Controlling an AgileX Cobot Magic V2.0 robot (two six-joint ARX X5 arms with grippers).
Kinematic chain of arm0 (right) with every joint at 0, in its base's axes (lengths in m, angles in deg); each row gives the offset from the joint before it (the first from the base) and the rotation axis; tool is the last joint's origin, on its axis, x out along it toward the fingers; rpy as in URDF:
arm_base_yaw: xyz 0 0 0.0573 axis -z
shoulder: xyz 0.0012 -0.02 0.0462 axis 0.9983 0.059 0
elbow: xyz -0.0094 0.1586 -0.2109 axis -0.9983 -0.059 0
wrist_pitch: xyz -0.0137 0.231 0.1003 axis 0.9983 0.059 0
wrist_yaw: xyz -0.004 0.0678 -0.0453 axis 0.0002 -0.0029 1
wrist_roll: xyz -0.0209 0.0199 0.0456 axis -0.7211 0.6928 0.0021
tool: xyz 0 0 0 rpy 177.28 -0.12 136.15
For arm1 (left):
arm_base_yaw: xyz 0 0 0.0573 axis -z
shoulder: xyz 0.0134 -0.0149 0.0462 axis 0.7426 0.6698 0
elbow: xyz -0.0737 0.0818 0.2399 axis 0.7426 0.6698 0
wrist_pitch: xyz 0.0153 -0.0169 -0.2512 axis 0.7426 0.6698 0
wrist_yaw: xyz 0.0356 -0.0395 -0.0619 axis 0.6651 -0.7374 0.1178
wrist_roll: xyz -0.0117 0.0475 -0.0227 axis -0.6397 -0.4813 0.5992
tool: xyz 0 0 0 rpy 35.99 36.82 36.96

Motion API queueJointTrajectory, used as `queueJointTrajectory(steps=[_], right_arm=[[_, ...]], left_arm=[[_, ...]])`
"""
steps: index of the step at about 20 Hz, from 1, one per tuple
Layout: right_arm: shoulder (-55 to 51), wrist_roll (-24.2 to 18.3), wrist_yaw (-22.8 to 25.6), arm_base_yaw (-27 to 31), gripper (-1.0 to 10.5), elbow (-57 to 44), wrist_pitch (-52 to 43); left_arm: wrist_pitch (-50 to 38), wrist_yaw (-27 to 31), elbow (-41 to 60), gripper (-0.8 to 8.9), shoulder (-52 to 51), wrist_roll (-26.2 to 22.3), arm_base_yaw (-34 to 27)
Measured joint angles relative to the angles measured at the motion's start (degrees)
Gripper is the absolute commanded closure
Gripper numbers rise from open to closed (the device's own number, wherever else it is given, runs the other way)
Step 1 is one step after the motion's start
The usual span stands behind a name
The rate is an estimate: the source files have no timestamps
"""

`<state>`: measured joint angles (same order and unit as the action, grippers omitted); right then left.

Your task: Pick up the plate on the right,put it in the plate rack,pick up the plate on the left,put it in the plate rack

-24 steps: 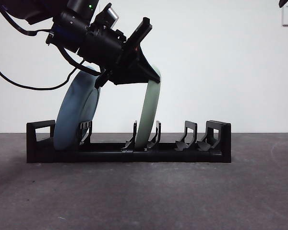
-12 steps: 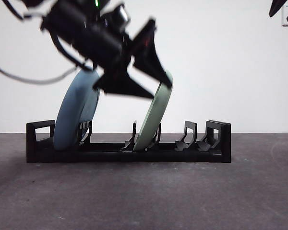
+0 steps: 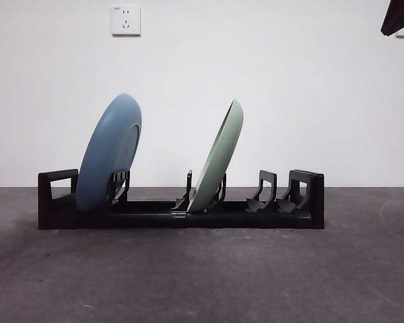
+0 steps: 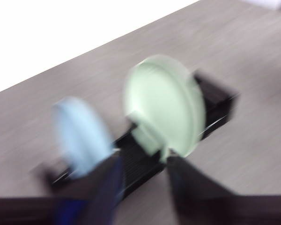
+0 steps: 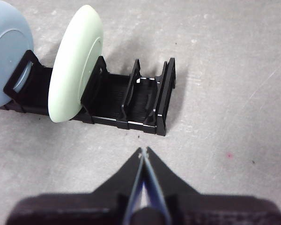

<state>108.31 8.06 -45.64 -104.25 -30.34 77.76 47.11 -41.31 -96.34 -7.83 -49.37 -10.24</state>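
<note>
we find both plates standing in the plate rack [image 3: 182,217] on the grey, faintly streaked table [image 3: 202,276], so by our reading both placements are done and nothing is left to pick up. the blue plate [image 3: 109,153] leans at the rack's left end, and the pale green plate [image 3: 217,158] leans between the middle prongs, well apart from it; the prongs toward the right end stand bare. both plates are smooth, matte discs with shallow rims, while the rack is long, low, black moulded plastic with curved uprights and boxy looped ends. our left gripper [image 4: 143,187] hangs above the rack with its fingers parted and holding nothing, in a blurred view. our right gripper [image 5: 144,154] waits beside the rack's end, its fingers pressed together, empty.
</note>
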Motion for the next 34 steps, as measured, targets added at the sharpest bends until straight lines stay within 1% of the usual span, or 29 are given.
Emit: queueJointTrajectory(steps=[2,4,5,7,9,12,14,15,17,19,29,32,34], right_arm=[[-1.03,-0.2,0.09,-0.57,9.6,-0.96,-1.81],[-4.42,-0.22,0.44,-2.01,9.6,-4.72,-6.47],[-6.67,-0.22,1.46,-2.73,9.6,-7.13,-9.22],[-11.41,-0.2,4.15,-3.98,9.6,-12.24,-14.25],[-15.96,-0.15,4.46,-5.09,9.6,-18.14,-18.78],[-22.69,-0.07,4.55,-7.06,9.6,-28.57,-26.45],[-25.49,0.59,4.55,-7.93,9.6,-33.51,-27.63],[-25.51,1.38,4.66,-7.93,9.4,-34.1,-26.56],[-24.06,3.23,6.1,-7.89,9.4,-34.18,-26.8],[-23.5,4.02,6.1,-7.87,9.4,-34.18,-26.62],[-23.17,4.63,6.1,-7.87,9.4,-34.18,-26.62],[-23.17,4.63,6.1,-7.87,9.4,-34.18,-26.6],[-23.17,4.63,6.1,-7.87,9.4,-34.18,-26.6]], left_arm=[[4.39,0.79,0.02,8.21,-1.92,-1.14,-2.14],[4.94,0.94,1.81,8.21,-4.28,-1.33,-3.85],[4.28,0.94,4.02,8.21,-6.03,-1.42,-4.35],[1.99,0.9,9.62,8.21,-9.64,-1.55,-4.94],[-1.18,0.66,16.2,8.21,-14.25,-0.98,-4.94],[-6.91,0.46,26.4,8.21,-22.05,2.05,-4.94],[-9.92,0.44,31.28,8.21,-26.21,3.48,-4.94],[-10.14,0.24,31.74,8.19,-26.93,3.91,-4.94],[-10.84,0.24,31.65,8.17,-27.28,4.59,-4.94],[-9.44,0.28,31.65,8.17,-27.3,4.96,-4.94],[-6.6,0.28,31.65,8.17,-26.75,4.94,-4.92],[-3.08,-0.11,31.76,8.17,-32.74,4.44,-5.68],[-3.61,-0.24,31.76,8.17,-39.58,4.46,-8.44]])
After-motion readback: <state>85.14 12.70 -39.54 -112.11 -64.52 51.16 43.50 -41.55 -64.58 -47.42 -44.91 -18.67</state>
